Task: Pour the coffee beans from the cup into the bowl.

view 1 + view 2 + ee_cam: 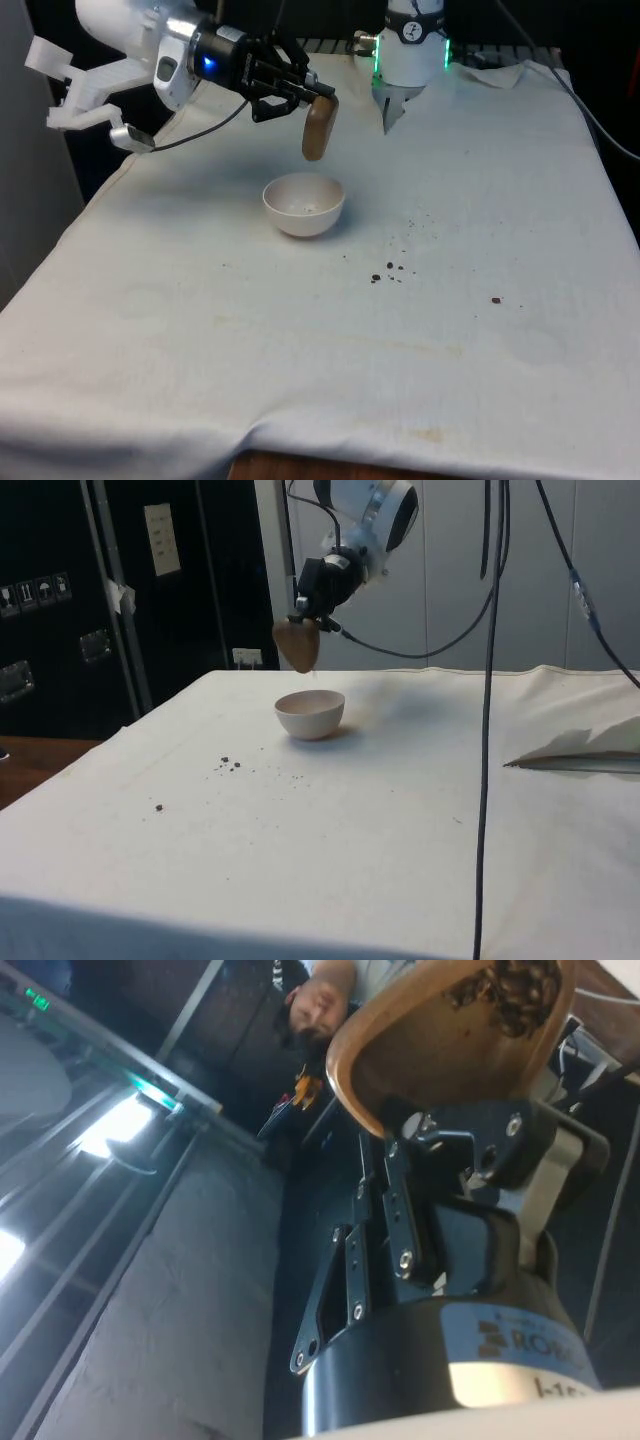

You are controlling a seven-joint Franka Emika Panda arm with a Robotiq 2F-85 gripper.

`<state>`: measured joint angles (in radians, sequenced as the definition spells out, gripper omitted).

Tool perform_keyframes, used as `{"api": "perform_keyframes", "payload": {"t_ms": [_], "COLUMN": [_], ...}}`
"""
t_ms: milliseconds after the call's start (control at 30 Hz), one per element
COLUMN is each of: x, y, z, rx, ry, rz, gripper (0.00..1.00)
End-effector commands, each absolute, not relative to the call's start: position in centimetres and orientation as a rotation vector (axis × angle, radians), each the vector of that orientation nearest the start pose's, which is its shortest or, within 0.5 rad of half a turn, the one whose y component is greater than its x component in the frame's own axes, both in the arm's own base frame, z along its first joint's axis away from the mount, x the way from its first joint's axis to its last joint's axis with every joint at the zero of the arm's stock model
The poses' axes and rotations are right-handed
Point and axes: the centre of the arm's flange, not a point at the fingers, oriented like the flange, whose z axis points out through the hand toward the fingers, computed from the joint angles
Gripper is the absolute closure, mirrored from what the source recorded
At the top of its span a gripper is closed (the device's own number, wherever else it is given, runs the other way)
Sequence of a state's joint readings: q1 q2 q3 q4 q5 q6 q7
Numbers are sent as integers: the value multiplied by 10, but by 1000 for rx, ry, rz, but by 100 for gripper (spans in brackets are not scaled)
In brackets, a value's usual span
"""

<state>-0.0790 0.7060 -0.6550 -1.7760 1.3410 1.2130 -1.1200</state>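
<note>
Upper centre of frame, the gripper [305, 95] pinched the tilted brown cup [319, 130], mouth facing sideways, directly above the white bowl [304, 205].

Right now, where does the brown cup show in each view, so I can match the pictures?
Front view: the brown cup hangs tipped, gripped by the gripper, just above the white bowl, in the front view's upper centre.
Side view: the cup hangs above and slightly left of the bowl.
Wrist view: the cup sits between the fingers, beans inside.
Shared landmark: the white bowl, in the front and side views.
</note>
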Motion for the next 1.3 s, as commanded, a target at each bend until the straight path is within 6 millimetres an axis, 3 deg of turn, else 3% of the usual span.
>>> {"api": "perform_keyframes", "payload": {"t_ms": [0,667,1267], "x": [532,532,532], "y": [-255,-277,-275], "z": [232,230,227], "rx": [-1838,-1723,-1637], "ry": [43,40,36], "rz": [-223,-234,-247], "gripper": [100,100,100]}}
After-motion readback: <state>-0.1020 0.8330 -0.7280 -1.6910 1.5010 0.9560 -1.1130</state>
